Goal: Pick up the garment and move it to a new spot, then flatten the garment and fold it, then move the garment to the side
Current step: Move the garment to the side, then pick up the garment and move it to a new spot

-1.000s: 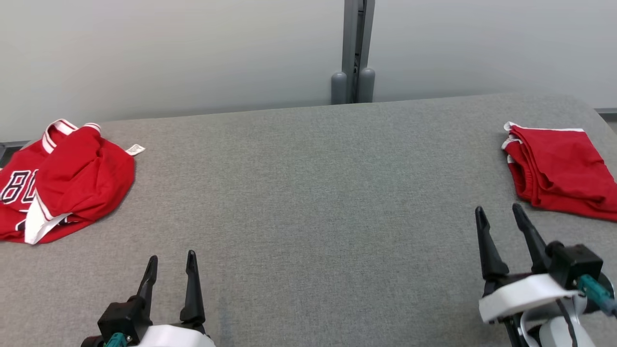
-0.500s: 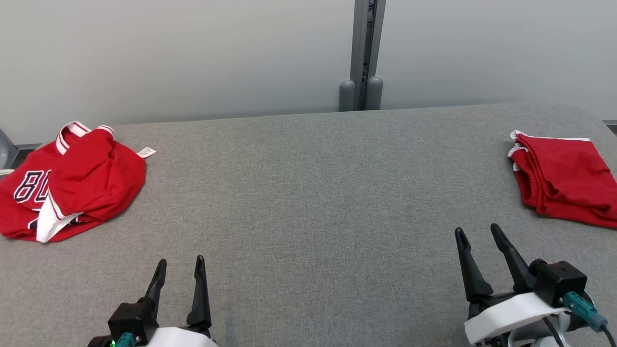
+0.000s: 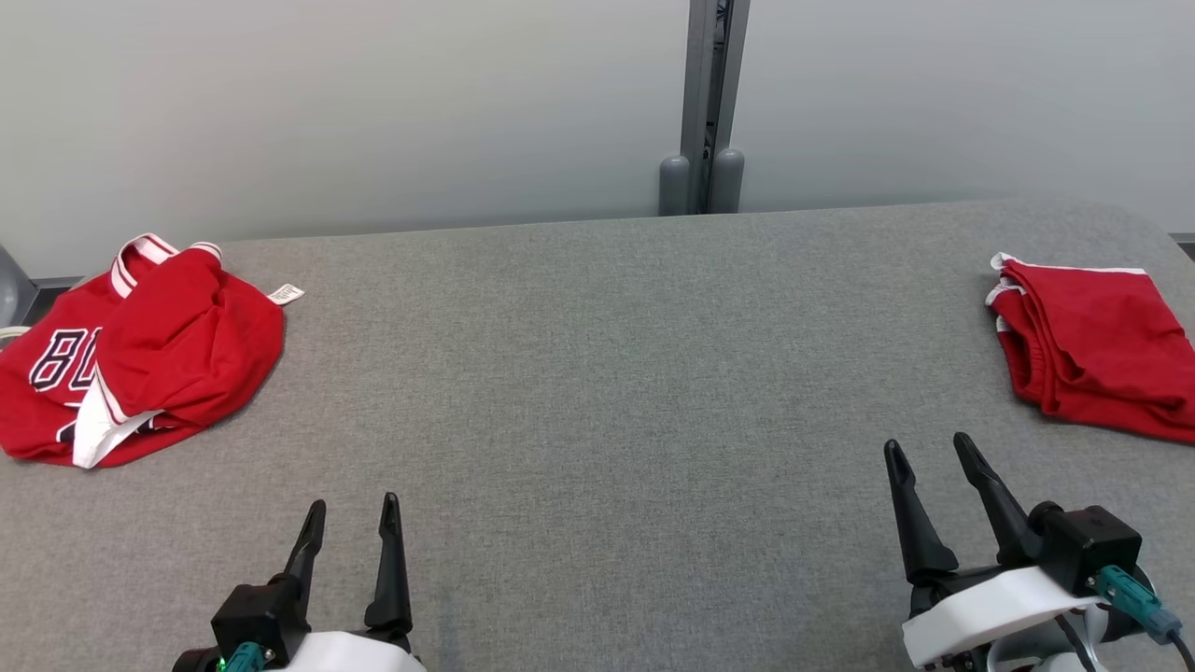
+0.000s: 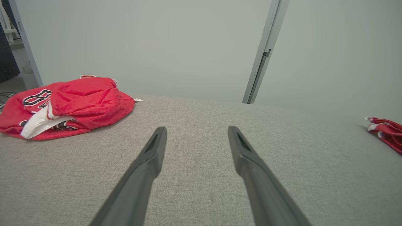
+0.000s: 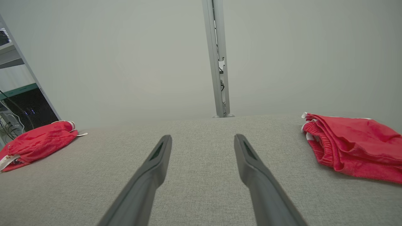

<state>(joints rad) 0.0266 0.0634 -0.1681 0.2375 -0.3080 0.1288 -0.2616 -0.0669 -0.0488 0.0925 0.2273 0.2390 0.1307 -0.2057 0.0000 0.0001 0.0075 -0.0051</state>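
Red jersey (image 3: pixel 177 345), crumpled in a heap with white trim and part of its black-and-white lettering showing, lies at the far left of the grey fabric tabletop (image 3: pixel 597 373). Folded red shorts (image 3: pixel 1092 345) lie at the far right. Behind is a pale wall (image 3: pixel 373 93) with a grey metal post (image 3: pixel 711 93) at its middle.

Left gripper (image 3: pixel 353 504): fingers spread wide, holding nothing. The jersey is well apart, ahead and to its left.

Right gripper (image 3: pixel 924 443): equally wide and empty. The shorts are near, ahead and to its right.

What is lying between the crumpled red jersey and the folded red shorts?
Nothing. Between the crumpled red jersey with white trim and the folded red shorts, the grey fabric tabletop is bare, as the head view shows.
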